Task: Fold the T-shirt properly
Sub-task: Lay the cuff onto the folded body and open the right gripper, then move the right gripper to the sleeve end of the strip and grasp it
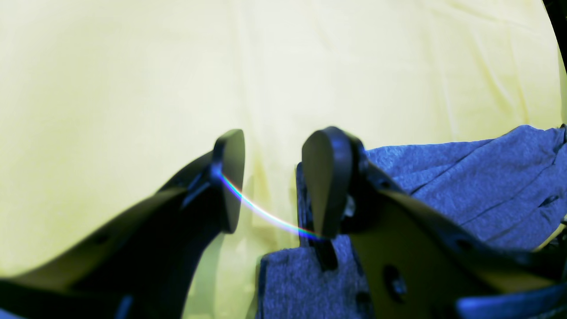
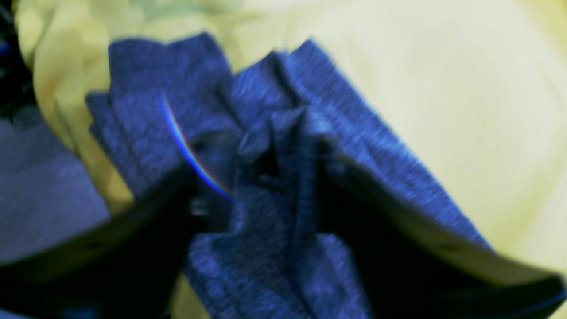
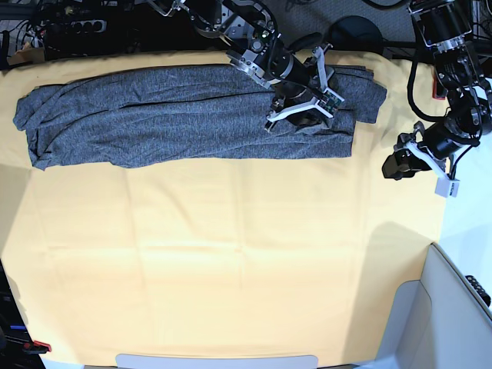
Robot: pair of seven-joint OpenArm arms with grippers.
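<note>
Grey T-shirt (image 3: 169, 115) stretched out as a long band across the 12 o'clock edge of the desk (image 3: 231, 261), running from the 9 o'clock end to about 2 o'clock, lying on the yellow cloth (image 3: 92, 231). Right gripper (image 3: 306, 106) hovering well above the shirt's 2 o'clock end, with knit bunched up below the jaws in the right wrist view (blurry as heck). Left gripper (image 1: 272, 181) out at 3 o'clock, jaws spread apart, nothing but yellow cloth showing in the gap. Shirt edge just beside and partly under one finger in the left wrist view, not clamped. Grey fabric looking blue in both wrist cams.
</note>
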